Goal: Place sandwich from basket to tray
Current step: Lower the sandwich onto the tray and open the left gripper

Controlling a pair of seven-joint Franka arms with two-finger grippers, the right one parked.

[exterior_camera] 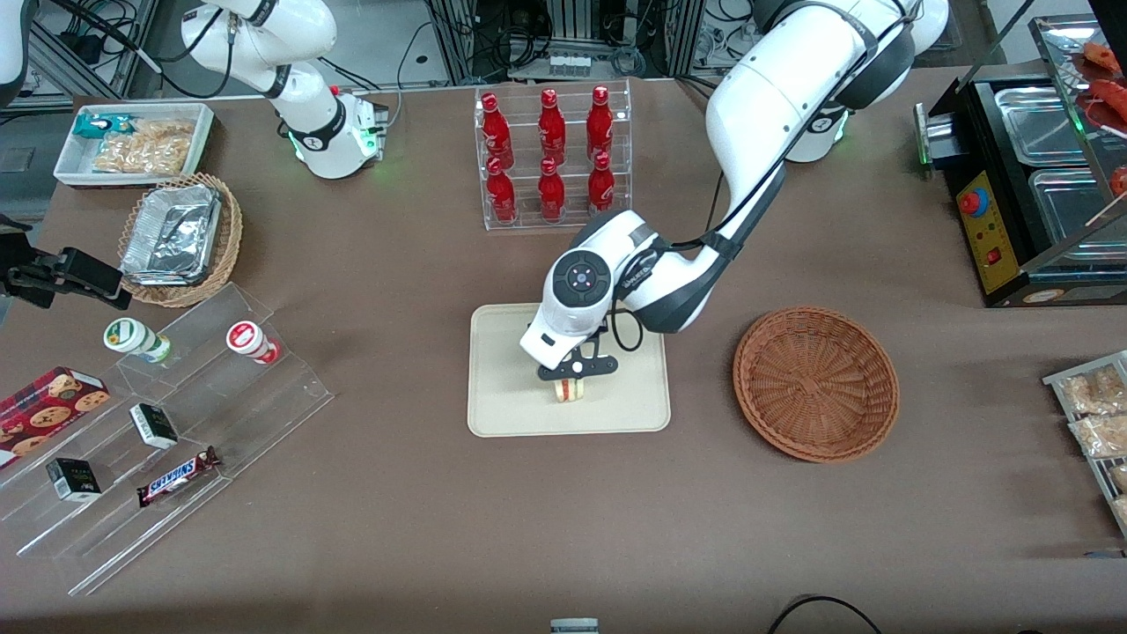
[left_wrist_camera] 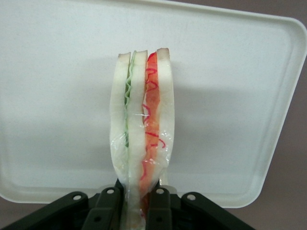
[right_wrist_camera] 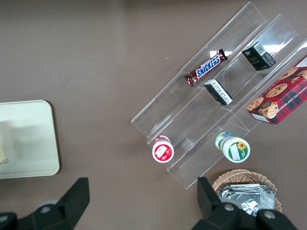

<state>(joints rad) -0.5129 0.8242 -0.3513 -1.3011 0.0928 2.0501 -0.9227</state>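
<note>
My left gripper (exterior_camera: 570, 377) is over the beige tray (exterior_camera: 502, 387), shut on the sandwich (exterior_camera: 569, 390), a wrapped white-bread wedge with red and green filling. In the left wrist view the black fingers (left_wrist_camera: 162, 211) pinch the sandwich (left_wrist_camera: 142, 120) at its narrow end, with its cut edge toward the camera and the tray (left_wrist_camera: 230, 96) under it. I cannot tell whether the sandwich touches the tray. The reddish-brown wicker basket (exterior_camera: 816, 384) is empty, beside the tray toward the working arm's end of the table.
A clear rack of red bottles (exterior_camera: 552, 151) stands farther from the front camera than the tray. Clear stepped shelves with snacks (exterior_camera: 167, 423) and a tan basket of foil containers (exterior_camera: 179, 238) lie toward the parked arm's end. A black appliance (exterior_camera: 1021, 176) stands at the working arm's end.
</note>
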